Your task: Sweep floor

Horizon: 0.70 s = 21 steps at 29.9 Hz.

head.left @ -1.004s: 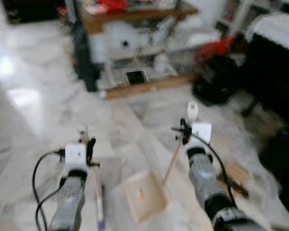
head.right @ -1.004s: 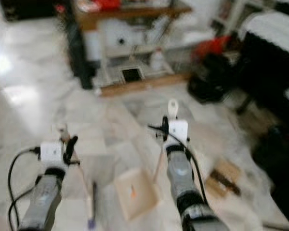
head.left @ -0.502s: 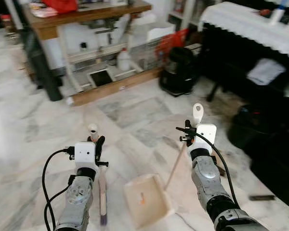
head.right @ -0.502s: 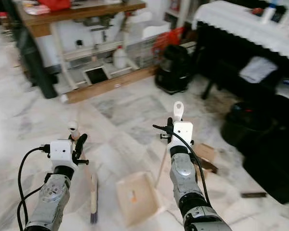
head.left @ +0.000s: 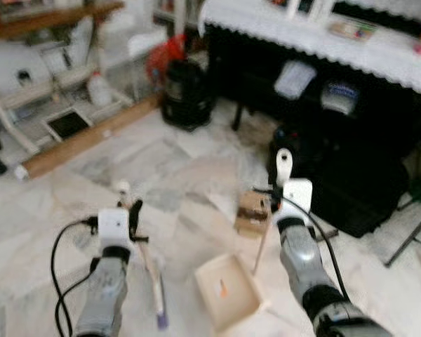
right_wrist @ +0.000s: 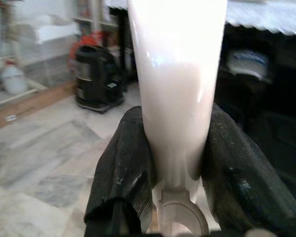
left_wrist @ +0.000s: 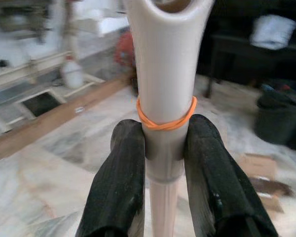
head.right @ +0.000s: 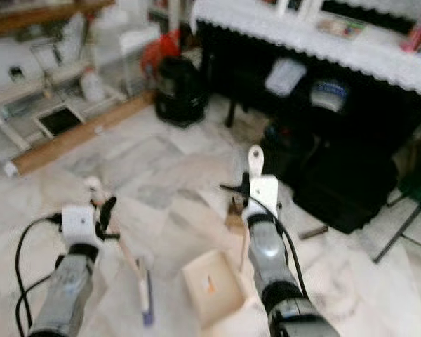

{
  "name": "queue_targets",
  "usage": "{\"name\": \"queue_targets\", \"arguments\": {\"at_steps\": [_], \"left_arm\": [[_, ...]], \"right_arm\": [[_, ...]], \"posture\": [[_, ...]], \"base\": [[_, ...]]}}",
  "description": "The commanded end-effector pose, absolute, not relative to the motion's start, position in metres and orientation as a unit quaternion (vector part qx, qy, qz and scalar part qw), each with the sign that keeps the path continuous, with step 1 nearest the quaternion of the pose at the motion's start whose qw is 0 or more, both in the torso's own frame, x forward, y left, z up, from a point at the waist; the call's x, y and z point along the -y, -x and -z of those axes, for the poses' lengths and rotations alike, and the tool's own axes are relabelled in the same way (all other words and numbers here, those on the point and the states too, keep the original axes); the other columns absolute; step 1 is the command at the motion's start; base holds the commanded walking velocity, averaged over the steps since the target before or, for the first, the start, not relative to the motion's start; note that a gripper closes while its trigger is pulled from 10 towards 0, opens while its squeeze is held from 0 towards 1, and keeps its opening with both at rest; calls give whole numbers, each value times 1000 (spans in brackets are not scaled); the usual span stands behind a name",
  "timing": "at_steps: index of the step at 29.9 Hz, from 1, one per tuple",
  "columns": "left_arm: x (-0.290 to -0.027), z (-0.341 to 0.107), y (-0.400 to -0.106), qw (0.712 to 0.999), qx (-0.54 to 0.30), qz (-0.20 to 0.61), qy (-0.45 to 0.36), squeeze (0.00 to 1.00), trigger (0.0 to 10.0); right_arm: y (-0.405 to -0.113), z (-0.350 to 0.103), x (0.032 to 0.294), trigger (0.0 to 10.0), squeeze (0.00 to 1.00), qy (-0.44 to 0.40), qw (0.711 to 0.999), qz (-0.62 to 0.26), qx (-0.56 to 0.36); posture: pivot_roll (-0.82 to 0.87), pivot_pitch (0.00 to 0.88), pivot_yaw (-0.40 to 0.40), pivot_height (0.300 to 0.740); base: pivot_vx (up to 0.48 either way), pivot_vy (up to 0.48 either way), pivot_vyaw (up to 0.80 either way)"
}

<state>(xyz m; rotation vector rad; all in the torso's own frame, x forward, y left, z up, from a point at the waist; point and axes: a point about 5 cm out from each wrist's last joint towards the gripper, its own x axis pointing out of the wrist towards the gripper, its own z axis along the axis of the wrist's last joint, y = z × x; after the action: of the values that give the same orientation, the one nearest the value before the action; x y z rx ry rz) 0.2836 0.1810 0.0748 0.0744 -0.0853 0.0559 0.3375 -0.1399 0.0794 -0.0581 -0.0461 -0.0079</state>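
My left gripper is shut on the cream handle of a broom, whose shaft slants down to a purple-tipped head near the floor. In the left wrist view the fingers clamp the broom handle, which carries an orange rubber band. My right gripper is shut on the cream handle of a dustpan; its thin pole drops to the cream pan on the marble floor between my arms. The right wrist view has both fingers pressed against the dustpan handle. A small orange scrap lies inside the pan.
A cardboard piece lies on the floor just beyond the pan. A black table with a white lace cloth stands ahead right, with dark bags under it. A black vacuum and a wooden plank are ahead left.
The camera has swung to the right, so the black table and bags now lie ahead. Both grippers keep their hold on the broom and dustpan handles.
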Motion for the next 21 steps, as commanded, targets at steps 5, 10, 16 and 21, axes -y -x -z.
{"name": "queue_targets", "arguments": {"at_steps": [5,10,16,21], "left_arm": [[-174,-80,-285,998,59,-21,-29,0,10000],[-175,-80,-285,998,57,-20,-29,0,10000],[-175,-80,-285,998,56,-21,-34,0,10000],[-175,-79,-286,998,55,-23,-36,0,10000]], "right_arm": [[-341,-87,144,10000,0,24,999,13,38],[-340,-87,144,10000,0,25,999,13,40],[-340,-89,144,10000,0,25,998,11,51],[-339,-89,142,10000,0,24,998,6,55]], "posture": [[85,83,-40,740],[86,80,-40,740],[87,73,-41,740],[87,67,-42,740]], "base": [[0,0,-763],[0,0,-763],[0,0,-236],[317,0,0]]}}
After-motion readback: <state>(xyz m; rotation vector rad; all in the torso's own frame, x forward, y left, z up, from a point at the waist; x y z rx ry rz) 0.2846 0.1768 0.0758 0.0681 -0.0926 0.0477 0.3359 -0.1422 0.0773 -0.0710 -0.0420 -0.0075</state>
